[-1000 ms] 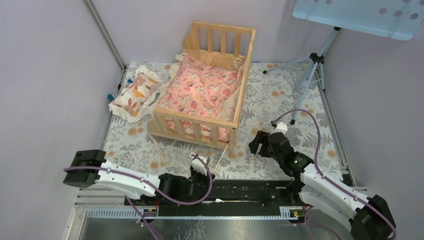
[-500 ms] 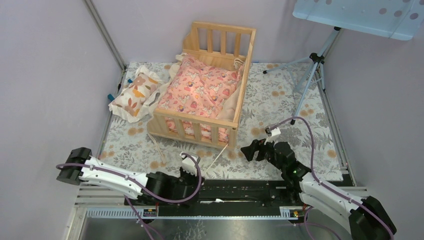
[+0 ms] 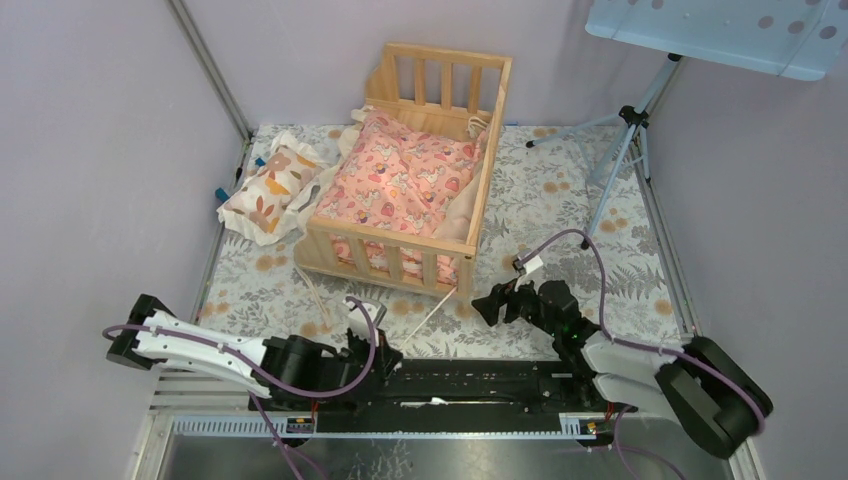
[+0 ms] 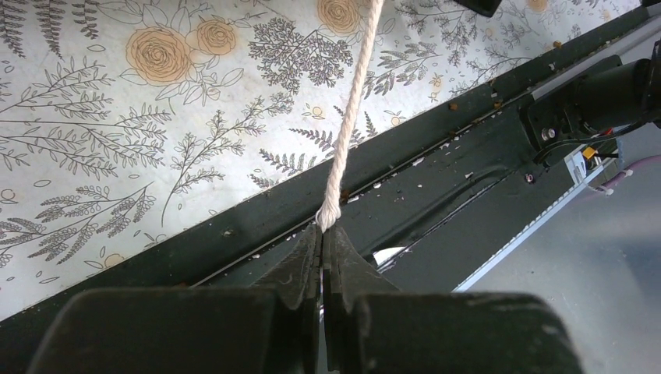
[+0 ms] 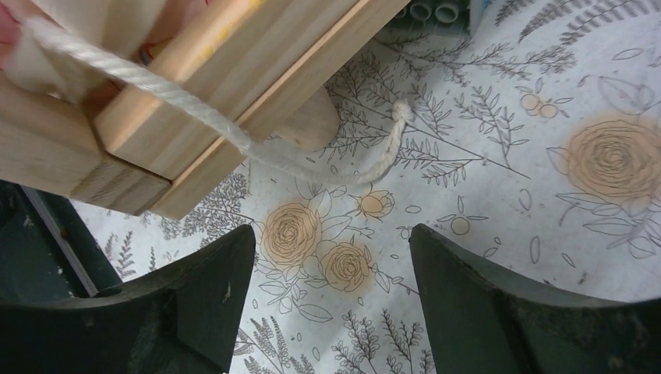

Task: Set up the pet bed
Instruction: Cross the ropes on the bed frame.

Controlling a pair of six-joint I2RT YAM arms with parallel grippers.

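Left gripper [image 4: 321, 234] pinches the cream cord [image 4: 347, 117]; right gripper [image 5: 331, 241] gapes empty at the five-o'clock corner of the pet bed [image 3: 445, 55]. Stiff, likely light wood, so that corner post suits gripping.

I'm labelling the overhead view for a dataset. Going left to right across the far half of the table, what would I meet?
leaf-print pillow → pet bed → tripod

Open desk [image 3: 545, 190] lies right of the pet bed [image 3: 390, 243]; a tripod [image 3: 630, 116] blocks the far right, a pillow [image 3: 268, 185] fills the left gap, a cord [image 4: 346, 132] crosses the near strip
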